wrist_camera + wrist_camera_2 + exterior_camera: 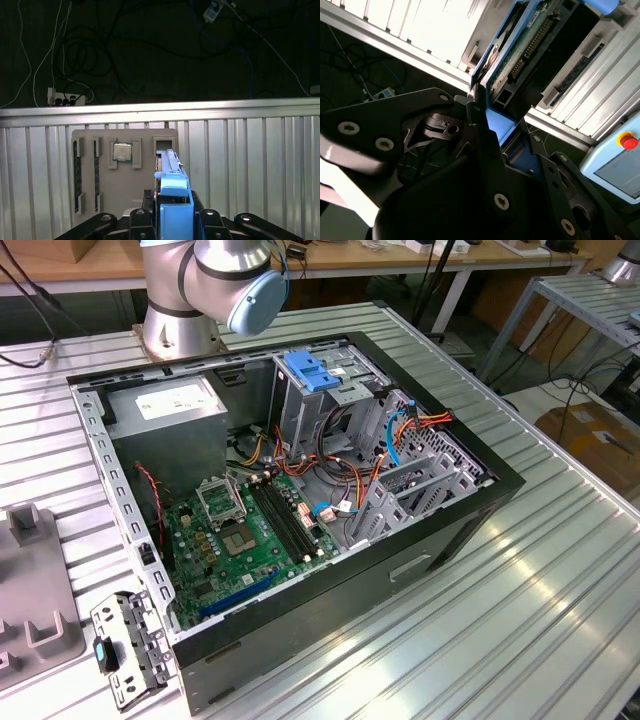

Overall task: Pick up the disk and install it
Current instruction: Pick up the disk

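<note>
So the pick half looked done to me: the gripper (175, 226) had the disk (172, 195) pinched edge-on between its fingers (207, 222), held up clear of the tray (125, 190), roughly over the tray's bare slot beside the CPU (122, 151); the install half looked all to do, since the case (400, 570) sat well off to the side of the tray and the cage (300, 418) in it looked open and waiting; as for the views, the first wrist view gave the tray below the disk and how the blue frame sat square between the fingers; the second wrist view gave the disk's flat side with its green board (520, 55); the exterior view gave the case, the cage and the wiring around it.
</note>
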Tool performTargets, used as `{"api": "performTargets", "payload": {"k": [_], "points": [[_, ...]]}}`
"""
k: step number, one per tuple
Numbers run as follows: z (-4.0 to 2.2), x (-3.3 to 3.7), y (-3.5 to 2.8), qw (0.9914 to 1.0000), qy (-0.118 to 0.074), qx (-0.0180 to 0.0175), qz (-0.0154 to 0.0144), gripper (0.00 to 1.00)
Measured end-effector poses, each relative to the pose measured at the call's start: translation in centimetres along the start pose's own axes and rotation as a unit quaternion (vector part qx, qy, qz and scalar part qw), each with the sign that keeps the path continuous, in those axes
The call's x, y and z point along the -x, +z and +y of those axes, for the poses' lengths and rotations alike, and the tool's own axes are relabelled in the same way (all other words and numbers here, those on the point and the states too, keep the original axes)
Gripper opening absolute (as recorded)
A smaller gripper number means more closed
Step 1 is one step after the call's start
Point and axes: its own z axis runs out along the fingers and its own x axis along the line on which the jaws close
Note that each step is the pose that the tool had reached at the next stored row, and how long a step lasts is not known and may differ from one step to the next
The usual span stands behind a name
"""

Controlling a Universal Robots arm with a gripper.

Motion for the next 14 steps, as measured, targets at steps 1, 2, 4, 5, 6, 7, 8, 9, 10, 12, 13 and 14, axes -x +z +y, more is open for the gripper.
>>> {"api": "performTargets", "payload": {"k": [1,2,4,5,6,7,8,9,10,12,13,14], "points": [[0.00,0.00,-0.06,1.00000,0.000,0.0000,0.0000,0.36],[0.00,0.00,-0.11,1.00000,0.000,0.0000,0.0000,0.36],[-0.01,0.00,-0.22,1.00000,0.000,0.0000,0.0000,0.36],[0.00,0.00,-0.27,1.00000,0.000,0.0000,0.0000,0.36],[0.00,0.00,-0.34,1.00000,0.000,0.0000,0.0000,0.36],[-0.01,0.00,-0.41,1.00000,0.000,0.0000,0.0000,0.36],[-0.01,0.00,-0.56,1.00000,0.000,0.0000,0.0000,0.36],[-0.01,0.00,-0.73,1.00000,0.000,0.0000,0.0000,0.36],[-0.01,0.00,-0.95,1.00000,0.000,0.0001,0.0000,0.36],[-0.02,0.00,-1.40,1.00000,0.000,0.0003,0.0000,0.36],[-0.02,0.00,-1.52,1.00000,0.000,0.0003,0.0000,0.36],[-0.02,0.00,-1.66,1.00000,0.000,0.0003,0.0000,0.36]]}}
